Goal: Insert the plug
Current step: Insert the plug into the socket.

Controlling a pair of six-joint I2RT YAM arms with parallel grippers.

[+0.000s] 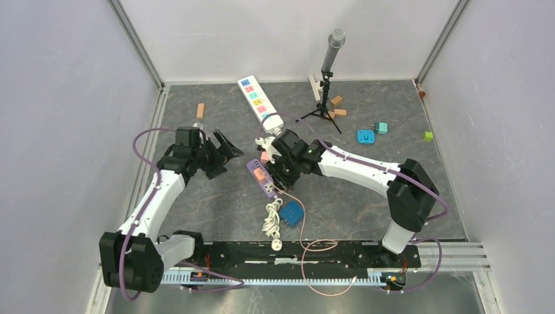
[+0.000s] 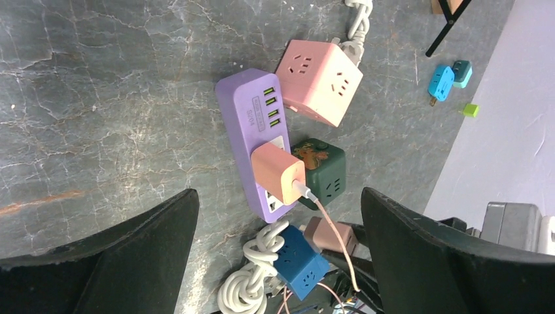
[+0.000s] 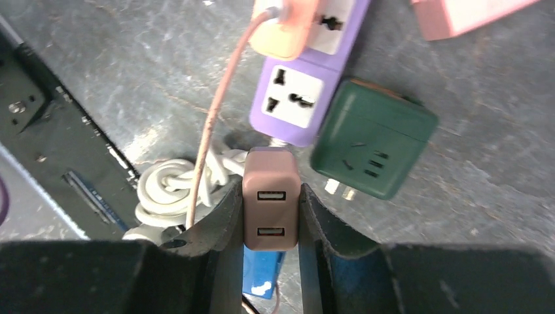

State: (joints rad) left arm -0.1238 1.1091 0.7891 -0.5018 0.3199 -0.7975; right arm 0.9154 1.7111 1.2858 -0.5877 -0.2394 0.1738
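Right tool (image 3: 270,199): clamped on charger (image 3: 271,222), just short of strip's (image 3: 335,69) free socket (image 3: 292,98). Left tool (image 2: 278,209): wide, beside strip. Step: approach; next, align prongs, press in.

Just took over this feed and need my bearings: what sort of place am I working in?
Probably a lab test booth, not a home: blank white walls on a metal frame enclose the table, with power strips and a microphone on a stand.
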